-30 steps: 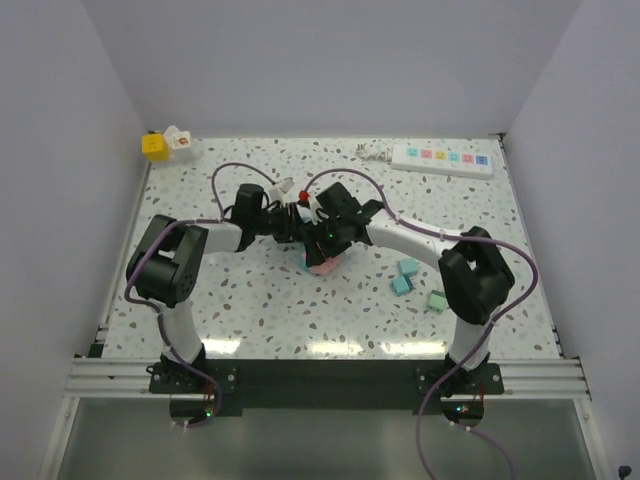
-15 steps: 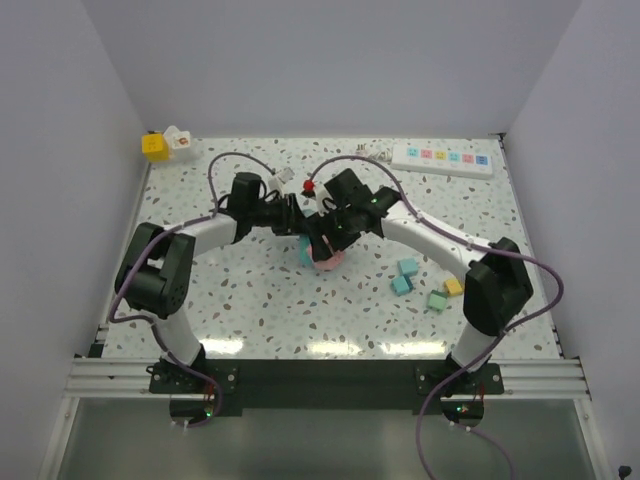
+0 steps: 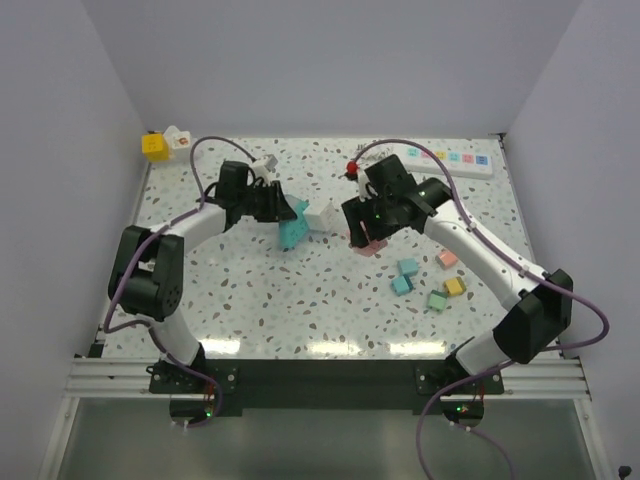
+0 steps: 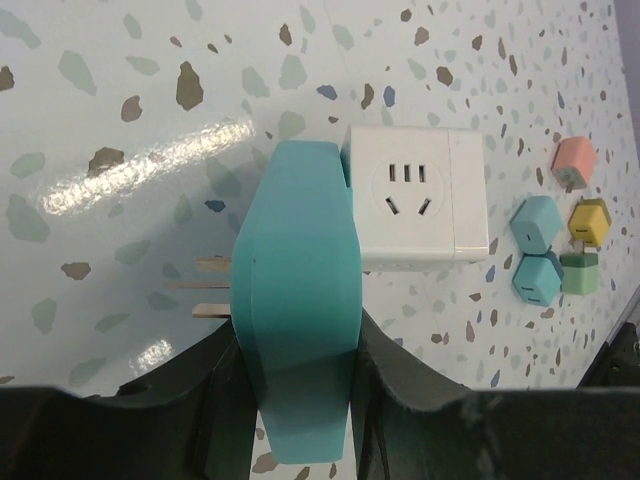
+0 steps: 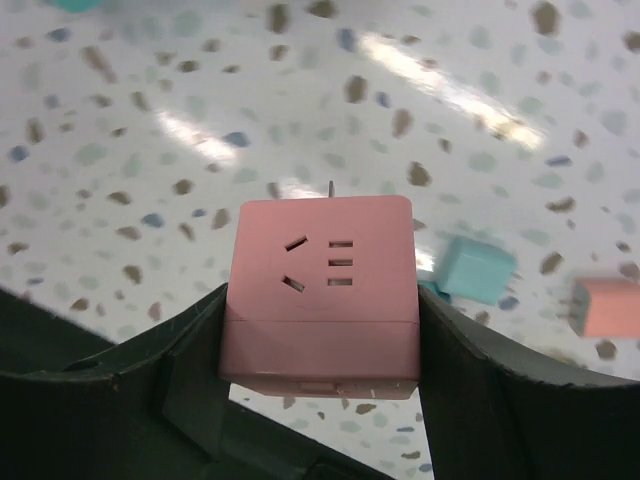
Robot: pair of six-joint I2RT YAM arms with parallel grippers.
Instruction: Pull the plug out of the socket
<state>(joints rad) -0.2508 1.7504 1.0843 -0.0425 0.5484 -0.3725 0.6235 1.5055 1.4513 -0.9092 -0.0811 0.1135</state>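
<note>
— So why is the work going on over the middle of the speckled surface (image 3: pixel 250 290) when the socket (image 3: pixel 470 160) lies at the upper right of the overhead view?

— As I read it, the pulling is being done on cube adapters instead. The socket, a flat white bar of hard plastic with coloured squares on its face, rests along the far edge. It is partly hidden by the right arm (image 3: pixel 470 245) and well apart from both tools. Nothing is plugged into the part that shows.

— And the tools?

— The left tool (image 4: pixel 300 340) is clamped on a teal block (image 4: pixel 295 270), smooth, matte and rounded at the corners. It is pinched across its narrow sides, so its metal prongs (image 4: pixel 208 287) stick out free toward the left of the frame. The right tool (image 5: pixel 320 335) grips a pink cube (image 5: pixel 320 290) by two opposite sides. That leaves the slotted face toward the camera, and a thin pin (image 5: pixel 331 188) shows above its top edge.

— What about the white cube (image 4: pixel 415 200)?

— It is glossy and square, with socket slots in a round recess. It touches the teal block or sits just behind it; I cannot tell whether they are joined.

— Smaller bits?

— Loose little cubes (image 4: pixel 540 222) in pink, teal, yellow and green sit clustered at the right edge of the left wrist view, away from both grips.
</note>
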